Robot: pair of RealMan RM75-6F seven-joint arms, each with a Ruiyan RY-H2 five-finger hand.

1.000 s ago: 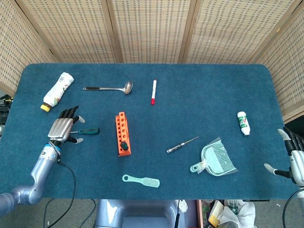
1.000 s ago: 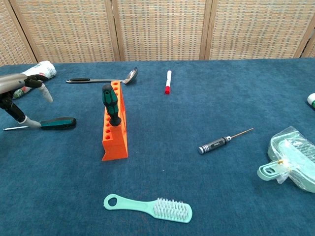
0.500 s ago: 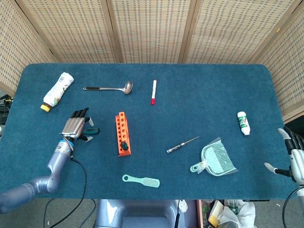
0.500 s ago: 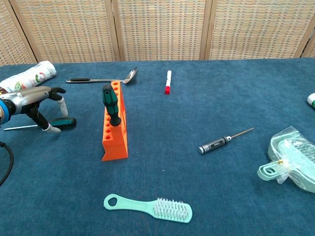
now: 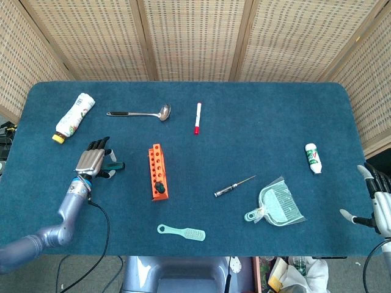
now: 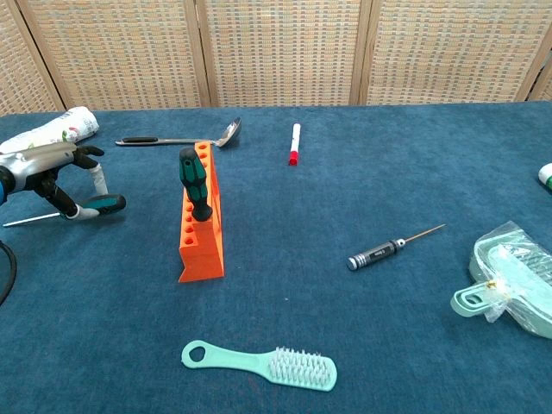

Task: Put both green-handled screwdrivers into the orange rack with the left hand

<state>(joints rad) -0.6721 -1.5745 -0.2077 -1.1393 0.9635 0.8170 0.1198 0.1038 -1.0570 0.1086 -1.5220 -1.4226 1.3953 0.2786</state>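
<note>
On the blue table [image 5: 256, 122], the left hand [image 5: 93, 160] pinches 1 green-handled screwdriver [image 6: 102, 204]. Both views show the other screwdriver [image 6: 193, 183] upright in the orange rack [image 6: 200, 216]; only the head view shows the right hand [image 5: 376, 201], spread.

Left hand [image 5: 93, 161]: ribbed silver metal back, black fingers [image 5: 98, 145] with pale, whitish tips. Blue ring at the wrist. Left arm [image 5: 43, 232] behind it is smooth, rounded, silver-blue with a glossy shell. A thin black cable [image 5: 102, 229] leaves the wrist and loops down past the table's [image 5: 256, 122] near edge.

Right hand [image 5: 374, 201], at the table's right edge: silver-grey body, dark segments up top, pale tips. A black cable [image 5: 370, 262] curves below it.
</note>
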